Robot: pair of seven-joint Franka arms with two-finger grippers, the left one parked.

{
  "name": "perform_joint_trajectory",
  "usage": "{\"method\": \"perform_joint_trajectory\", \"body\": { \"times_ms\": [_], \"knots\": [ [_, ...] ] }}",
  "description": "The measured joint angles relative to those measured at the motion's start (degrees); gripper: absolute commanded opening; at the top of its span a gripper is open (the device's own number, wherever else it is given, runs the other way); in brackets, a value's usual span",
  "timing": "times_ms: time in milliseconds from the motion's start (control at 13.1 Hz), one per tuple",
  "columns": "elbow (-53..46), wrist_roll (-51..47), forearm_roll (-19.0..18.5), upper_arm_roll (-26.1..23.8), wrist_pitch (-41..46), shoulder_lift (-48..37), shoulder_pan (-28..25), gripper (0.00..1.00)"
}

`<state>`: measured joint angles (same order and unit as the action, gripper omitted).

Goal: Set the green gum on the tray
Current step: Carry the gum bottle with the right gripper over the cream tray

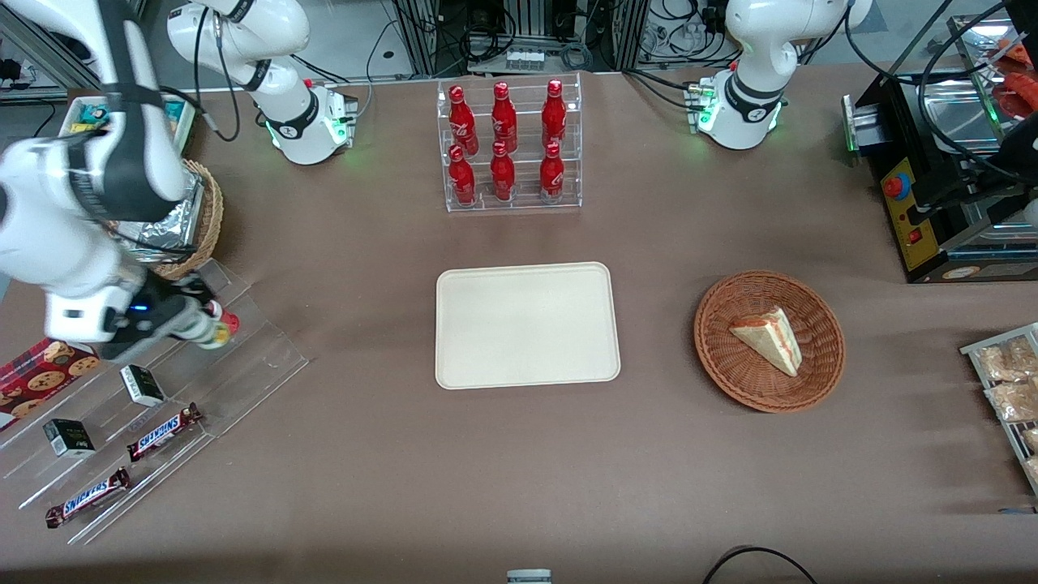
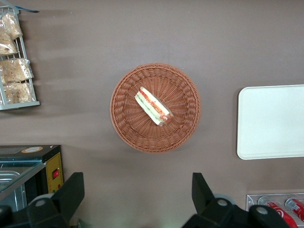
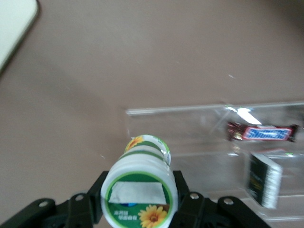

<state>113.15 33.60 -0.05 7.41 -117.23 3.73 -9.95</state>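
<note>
The green gum [image 3: 139, 197] is a small white bottle with a green-rimmed top label and a sunflower picture. My right gripper [image 3: 137, 203] is shut on it, one black finger on each side. In the front view the gripper [image 1: 203, 324] holds the gum [image 1: 214, 332] just above the clear acrylic display stand [image 1: 243, 357] at the working arm's end of the table. The cream tray [image 1: 527, 324] lies flat in the middle of the table, well apart from the gripper. The tray also shows in the right wrist view [image 3: 12, 23] and the left wrist view [image 2: 270, 121].
A small red-topped item [image 1: 232, 323] sits on the stand beside the gum. The stand also holds Snickers bars [image 1: 162, 430] and small dark boxes [image 1: 142, 384]. A wicker basket with a sandwich [image 1: 769, 341] lies toward the parked arm's end. A rack of red bottles [image 1: 511, 146] stands farther from the front camera than the tray.
</note>
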Motion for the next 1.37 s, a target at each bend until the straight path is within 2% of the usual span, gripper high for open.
{"method": "perform_joint_trajectory", "body": {
  "times_ms": [458, 610, 839, 1373],
  "knots": [
    [-2.8, -25.71, 0.05, -0.1, 0.0, 5.03, -13.82, 0.0],
    [-5.33, -33.13, 1.56, -0.13, 0.0, 7.86, -17.91, 0.0],
    [-11.05, -42.9, 4.64, -0.09, -0.02, 13.19, -23.0, 0.0],
    [-22.83, -63.57, 4.81, -0.08, -0.2, 26.39, -33.43, 0.0]
  ]
}}
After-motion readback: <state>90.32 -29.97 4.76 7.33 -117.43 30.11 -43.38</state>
